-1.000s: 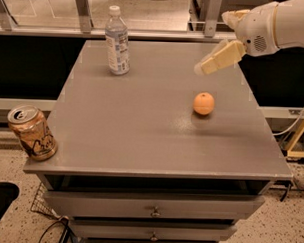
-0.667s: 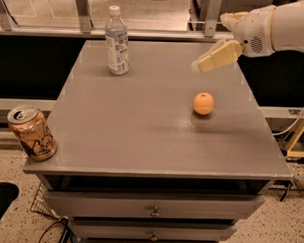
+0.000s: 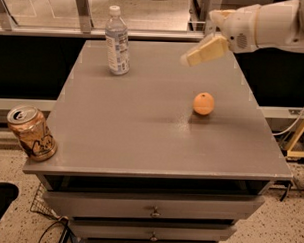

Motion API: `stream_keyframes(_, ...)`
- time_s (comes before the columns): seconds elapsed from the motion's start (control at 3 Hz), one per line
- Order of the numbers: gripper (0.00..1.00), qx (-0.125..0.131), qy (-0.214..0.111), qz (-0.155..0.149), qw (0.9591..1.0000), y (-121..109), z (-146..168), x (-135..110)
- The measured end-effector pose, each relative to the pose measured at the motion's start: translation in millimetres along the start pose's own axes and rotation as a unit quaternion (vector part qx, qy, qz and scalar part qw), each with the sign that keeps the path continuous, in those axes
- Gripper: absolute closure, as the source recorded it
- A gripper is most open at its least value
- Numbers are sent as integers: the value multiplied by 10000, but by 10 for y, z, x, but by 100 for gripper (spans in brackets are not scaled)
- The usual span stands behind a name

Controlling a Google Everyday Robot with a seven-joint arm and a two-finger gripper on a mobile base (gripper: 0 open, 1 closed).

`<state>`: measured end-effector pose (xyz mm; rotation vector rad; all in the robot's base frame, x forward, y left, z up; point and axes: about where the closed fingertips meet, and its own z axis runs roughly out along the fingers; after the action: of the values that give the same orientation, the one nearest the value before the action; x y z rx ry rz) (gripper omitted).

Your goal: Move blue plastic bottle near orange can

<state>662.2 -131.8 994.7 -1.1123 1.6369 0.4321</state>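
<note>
As the arm (image 3: pixel 268 25) reaches in from the right edge, gripper shift: the gripper (image 3: pixel 204 50) has moved a little to the left and up in the camera view compared with a second ago, towards the bottle's side of the table (image 3: pixel 141 133).
Gripper position: above the far right part of the table, beyond the orange fruit (image 3: pixel 203 103) and well apart from the bottle.
Gripper state: it carries nothing; how far open it is cannot be told, since it is seen side-on as one tan shape.
Blue plastic bottle (image 3: pixel 117 42): upright near the far left of the table, in the same place as before and untouched.
Orange can (image 3: pixel 31 135): upright at the near left corner, close to the edge, unmoved.
Orange fruit: unmoved, right of centre.
Meaning for task: judged an early approach. The bottle has not been grasped, and bottle and can are still well apart along the left side.
Cut off: the arm leaves the view at the right; the base is not seen.
Hard to make out: the gripper's height over the table, the print on the bottle label, and the dark markings on the can.
Below: the drawers (image 3: pixel 154 207) run out of view at the bottom.
</note>
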Motion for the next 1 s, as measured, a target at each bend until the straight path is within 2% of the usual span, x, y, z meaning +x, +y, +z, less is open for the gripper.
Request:
stream_keyframes(0.33, 0, -8, -587, 44, 9983, -194, 437, -107)
stream_keyframes(0.67, 0, 24, -1017, 142, 9947, -297, 724, -158)
stream_keyframes(1.0, 0, 117, -1186, 329, 9923, -312, 957, -213)
